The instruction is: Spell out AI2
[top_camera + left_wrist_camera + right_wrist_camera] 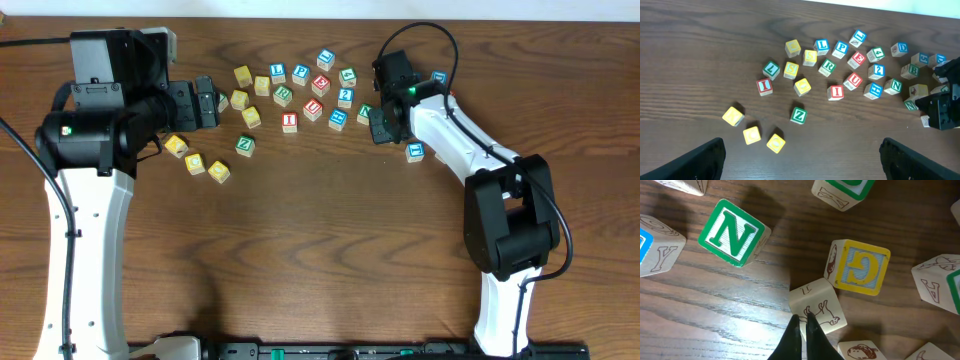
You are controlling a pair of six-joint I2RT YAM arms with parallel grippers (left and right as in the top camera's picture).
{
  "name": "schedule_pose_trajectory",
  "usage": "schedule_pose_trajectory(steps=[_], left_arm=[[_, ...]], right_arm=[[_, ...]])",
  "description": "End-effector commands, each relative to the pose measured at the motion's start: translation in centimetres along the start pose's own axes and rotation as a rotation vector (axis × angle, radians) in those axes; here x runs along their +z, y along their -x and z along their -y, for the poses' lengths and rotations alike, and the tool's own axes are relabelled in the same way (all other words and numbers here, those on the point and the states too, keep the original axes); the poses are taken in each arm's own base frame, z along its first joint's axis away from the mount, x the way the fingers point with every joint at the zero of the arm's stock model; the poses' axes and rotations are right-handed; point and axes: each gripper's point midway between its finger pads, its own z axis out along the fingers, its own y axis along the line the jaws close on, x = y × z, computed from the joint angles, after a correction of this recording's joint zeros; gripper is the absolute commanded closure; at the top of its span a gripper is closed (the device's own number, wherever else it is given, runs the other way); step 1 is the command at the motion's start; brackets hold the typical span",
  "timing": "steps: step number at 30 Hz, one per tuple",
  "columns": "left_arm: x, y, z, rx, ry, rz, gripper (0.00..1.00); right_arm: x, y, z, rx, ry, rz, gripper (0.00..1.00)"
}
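Lettered wooden blocks lie scattered on the brown table. A red I block (290, 122) sits mid-cluster and also shows in the left wrist view (836, 92). A second red I block (764, 86) lies further left. A blue 2 block (345, 97) (876, 71) lies to the right of them. My left gripper (208, 103) (800, 162) is open and empty, above the cluster's left side. My right gripper (383, 128) (802, 321) is shut, tips low against a cream block with an animal drawing (819, 309). A block side with an outlined A (935, 287) lies at the right.
A green N block (732, 232) and a yellow G block (860, 267) lie close to the right gripper. A green Z block (245, 145) and three yellow blocks (195, 163) lie at the cluster's lower left. Bare wood fills the near half of the table (320, 260).
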Motion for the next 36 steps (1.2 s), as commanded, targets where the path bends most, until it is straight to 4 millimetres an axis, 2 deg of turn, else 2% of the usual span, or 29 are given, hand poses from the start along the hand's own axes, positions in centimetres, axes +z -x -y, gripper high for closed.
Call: schedule_pose_trajectory(steps=[1,12,21,26,31,36], left_arm=[[-0.3,0.5,0.0,0.006,-0.005,0.014,0.02],[-0.3,0.5,0.0,0.007,-0.005,0.014,0.02],[-0.3,0.5,0.0,0.006,-0.005,0.014,0.02],[-0.3,0.5,0.0,0.006,-0.005,0.014,0.02],[-0.3,0.5,0.0,0.007,-0.005,0.014,0.02],[-0.3,0.5,0.0,0.006,-0.005,0.014,0.02]], right_arm=[[0.6,-0.9,0.1,-0.013,-0.002,-0.023,0.99],[1.8,-3.1,-1.1,-0.032,0.031,-0.066,0.99],[1.7,-3.8,-3.2,-0.078,0.044,-0.07,0.99],[1.6,-3.9,-3.7,-0.089,0.047,-0.07,0.99],[1.4,-3.3,-4.3,-0.084,0.077,-0.05,0.99],[-1.5,-0.1,-5.3,-0.098,0.131,0.038,0.97]])
